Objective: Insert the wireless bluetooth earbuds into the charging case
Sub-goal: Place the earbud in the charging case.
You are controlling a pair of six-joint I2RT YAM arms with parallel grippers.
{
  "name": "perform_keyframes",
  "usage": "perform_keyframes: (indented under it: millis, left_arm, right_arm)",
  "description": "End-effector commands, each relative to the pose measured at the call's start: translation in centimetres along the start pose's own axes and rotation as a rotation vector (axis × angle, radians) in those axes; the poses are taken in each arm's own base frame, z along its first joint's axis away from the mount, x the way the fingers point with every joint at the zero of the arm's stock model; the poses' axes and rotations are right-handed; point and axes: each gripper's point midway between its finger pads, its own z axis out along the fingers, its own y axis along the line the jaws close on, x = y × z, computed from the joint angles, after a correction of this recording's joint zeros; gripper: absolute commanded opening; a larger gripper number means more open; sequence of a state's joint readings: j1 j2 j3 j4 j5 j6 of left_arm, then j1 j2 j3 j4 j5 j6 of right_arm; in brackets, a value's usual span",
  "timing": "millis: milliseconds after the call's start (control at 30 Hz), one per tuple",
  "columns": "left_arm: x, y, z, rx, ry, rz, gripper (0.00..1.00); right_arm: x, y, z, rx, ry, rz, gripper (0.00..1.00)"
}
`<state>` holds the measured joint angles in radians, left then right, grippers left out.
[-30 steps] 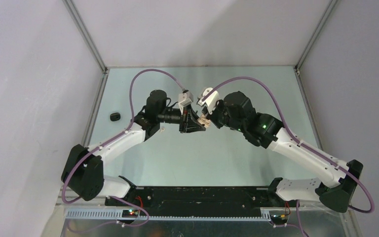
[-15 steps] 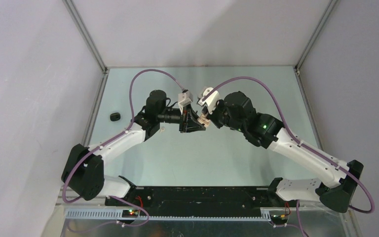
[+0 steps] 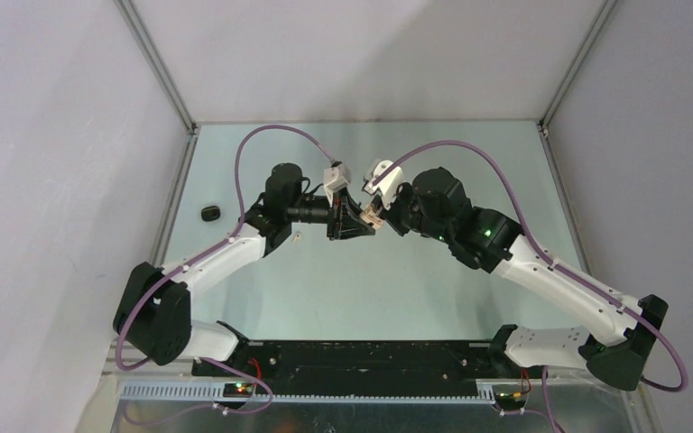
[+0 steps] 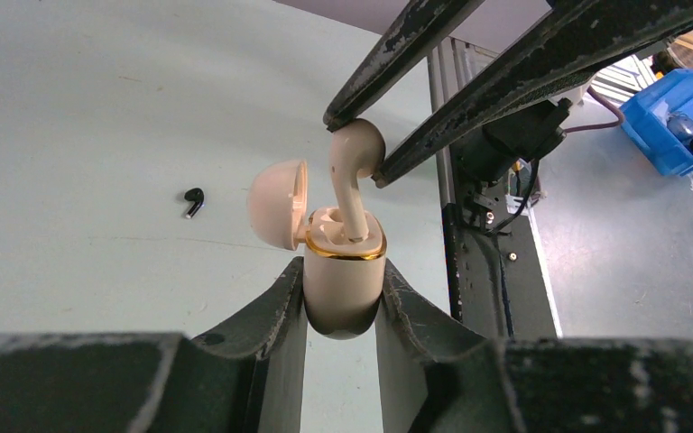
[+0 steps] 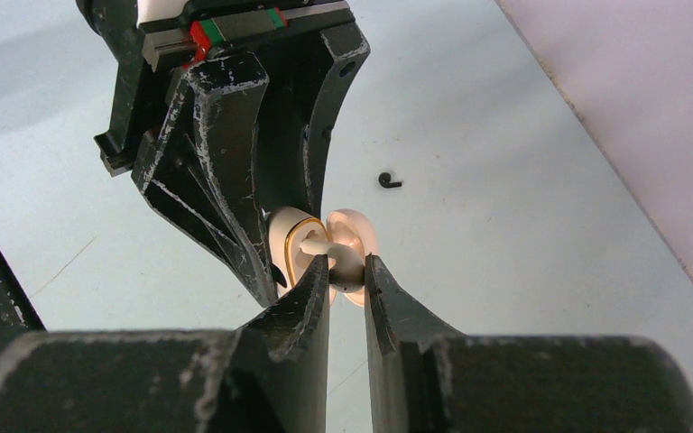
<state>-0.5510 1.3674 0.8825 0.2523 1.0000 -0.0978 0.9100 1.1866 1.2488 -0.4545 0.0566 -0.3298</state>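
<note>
Pale green table point(image 3: 343, 298), boxed in by white walls point(image 3: 63, 162), fills our view from above, with both arms meeting over its middle.

At the centre of the wrist views we see a cream earbud point(image 4: 356, 158). It stands almost upright, its rounded head up and its stem reaching down into the open top of the case point(image 4: 343, 289). We cannot tell whether the stem is fully seated.

The case is cream too, with a gold rim around its mouth. Its domed lid point(image 4: 278, 203) is swung open to one side on its hinge.

The right claw point(image 5: 345, 271) pinches the earbud's head between its two worn black fingertips. The left claw point(image 4: 341, 271) clamps the body of the case from both sides and holds it clear of the table, mouth facing the earbud. From above, the two claws come tip to tip, the left claw point(image 3: 361, 230) pointing right and the right claw point(image 3: 372, 216) pointing left.

A black earbud point(image 4: 193, 200) lies loose on the table, well apart from the case. The right wrist view shows it as well point(image 5: 389, 181).

Near the table's left edge rests a small black oval point(image 3: 209, 213); we cannot tell what it is.

Purple cables point(image 3: 271, 135) loop over both arms. Past the table's near edge sits a blue bin point(image 4: 677, 117).
</note>
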Motion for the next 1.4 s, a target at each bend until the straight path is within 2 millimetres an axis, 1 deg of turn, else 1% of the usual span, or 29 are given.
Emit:
perform_keyframes:
  millis: [0, 200, 467, 967, 1200, 1367]
  left_arm:
    - [-0.6, -0.2, -0.1, 0.015, -0.023, 0.026, 0.00]
    - [-0.6, -0.5, -0.3, 0.023, -0.020, 0.041, 0.00]
    - [-0.6, -0.8, -0.3, 0.035, -0.020, 0.044, 0.00]
    - [-0.7, -0.8, -0.3, 0.035, -0.022, 0.042, 0.00]
    - [-0.9, -1.3, -0.2, 0.064, -0.031, 0.024, 0.00]
    - [-1.0, -1.4, -0.3, 0.067, -0.040, 0.021, 0.00]
  right_arm:
    - [-0.6, 0.0, -0.2, 0.007, -0.023, 0.012, 0.11]
    - [-0.9, -0.4, 0.1, 0.026, -0.030, 0.012, 0.11]
    - [-0.6, -0.5, 0.6, 0.037, -0.020, 0.006, 0.11]
    - [-0.6, 1.1, 0.6, -0.027, -0.020, 0.008, 0.11]
    - [-0.5, 1.4, 1.1, -0.026, -0.015, 0.039, 0.11]
    - [-0.9, 0.9, 1.3, 0.005, -0.027, 0.073, 0.10]
